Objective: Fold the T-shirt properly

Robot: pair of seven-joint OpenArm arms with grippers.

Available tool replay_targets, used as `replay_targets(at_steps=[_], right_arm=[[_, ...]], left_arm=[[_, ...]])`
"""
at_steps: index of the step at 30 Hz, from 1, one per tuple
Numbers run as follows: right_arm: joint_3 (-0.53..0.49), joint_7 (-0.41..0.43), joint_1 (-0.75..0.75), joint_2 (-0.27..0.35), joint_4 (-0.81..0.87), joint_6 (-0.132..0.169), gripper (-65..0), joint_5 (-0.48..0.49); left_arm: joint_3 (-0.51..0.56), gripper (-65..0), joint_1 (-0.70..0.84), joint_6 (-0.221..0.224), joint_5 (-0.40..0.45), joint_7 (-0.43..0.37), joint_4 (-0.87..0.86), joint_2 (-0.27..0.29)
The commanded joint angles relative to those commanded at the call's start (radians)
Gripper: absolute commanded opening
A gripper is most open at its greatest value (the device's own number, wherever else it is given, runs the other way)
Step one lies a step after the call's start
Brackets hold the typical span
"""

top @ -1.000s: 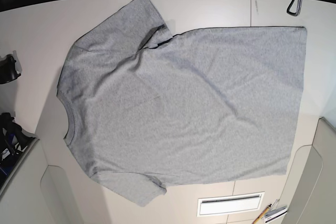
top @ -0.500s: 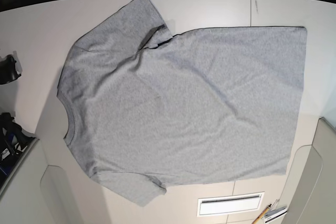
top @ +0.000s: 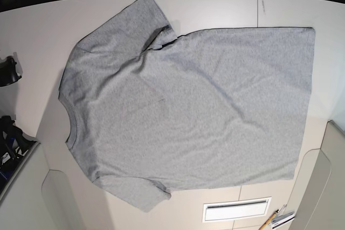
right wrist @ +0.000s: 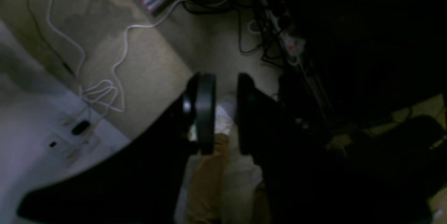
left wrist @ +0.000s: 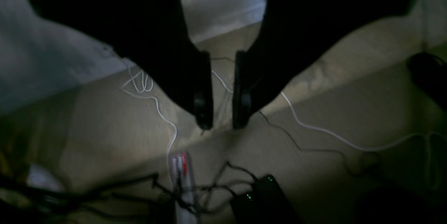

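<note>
Can see a long white box shape (top: 237,210) just beside the low edge of the T-shirt (top: 194,106) on the table (top: 32,36). Near that, can spot a yellow pencil (top: 268,220) and a small white thing (top: 283,219), too small to name. At the left side of the base view, can find a black thing (top: 8,71) and, lower down, a dark pile (top: 12,146).

Below the left gripper (left wrist: 222,122), can see the floor (left wrist: 104,126) with thin white cord (left wrist: 173,126), a dark box (left wrist: 272,199) with green lights, and black wires (left wrist: 209,187). Below the right gripper (right wrist: 226,80), can see more wires and brown pant legs (right wrist: 206,185). Can see both pairs of jaws a little bit apart, with light coming through the thin gaps.

Spread out wide and flat on the table, plain grey side up. Has the neck hole at the left and the straight bottom edge at the right. Has one sleeve up and one down, with a deep crease under the top sleeve and soft wrinkles across the middle.
</note>
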Motion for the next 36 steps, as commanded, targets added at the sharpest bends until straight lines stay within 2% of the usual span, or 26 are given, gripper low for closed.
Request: replay_targets(at_steps=[4, 10, 13, 17, 20, 22, 25, 29, 33, 35, 36], right_arm=[[0.050, -0.003, -0.074, 0.013, 0.112, 0.000, -54.6, -0.001], [0.216, -0.015, -0.164, 0.013, 0.299, 0.009, -51.3, 0.064], [0.317, -0.049, -0.166, 0.013, 0.397, 0.036, -51.3, 0.146], [0.455, -0.095, -0.166, 0.013, 0.512, 0.115, -51.3, 0.295], [0.559, -0.125, -0.166, 0.009, 0.565, 0.144, -49.9, 0.425], [0.629, -0.131, -0.166, 0.009, 0.568, 0.151, -44.8, 0.505], [0.732, -0.131, -0.166, -0.024, 0.568, 0.150, -38.1, 0.551], [0.859, -0.155, -0.166, -0.108, 0.563, 0.149, -37.8, 0.647], [0.895, -0.171, -0.154, -0.148, 0.500, 0.103, -30.3, 0.672], [0.896, -0.172, -0.139, -0.161, 0.442, 0.104, -30.3, 0.672], [0.895, -0.172, -0.126, -0.168, 0.412, 0.104, -30.3, 0.673]], left_arm=[[-0.080, -54.7, 0.114, 0.000, 0.000, 0.003, 0.170, 0.000], [-0.218, -54.7, 0.256, 0.001, -0.001, 0.027, 0.404, 0.000], [-0.299, -54.7, 0.294, 0.005, -0.019, 0.073, 0.504, 0.000], [-0.418, -54.7, 0.299, 0.005, -0.113, 0.199, 0.606, 0.000], [-0.512, -54.7, 0.299, 0.002, -0.207, 0.233, 0.648, 0.000], [-0.574, -54.7, 0.298, -0.037, -0.253, 0.234, 0.671, 0.000], [-0.650, -54.7, 0.292, -0.079, -0.335, 0.226, 0.692, 0.000], [-0.716, -54.7, 0.248, -0.074, -0.383, 0.243, 0.693, 0.000], [-0.745, -54.4, 0.177, -0.074, -0.383, 0.265, 0.693, 0.000], [-0.745, -53.7, 0.134, -0.075, -0.383, 0.277, 0.692, 0.000], [-0.745, -51.1, 0.113, -0.075, -0.383, 0.285, 0.692, 0.000]])
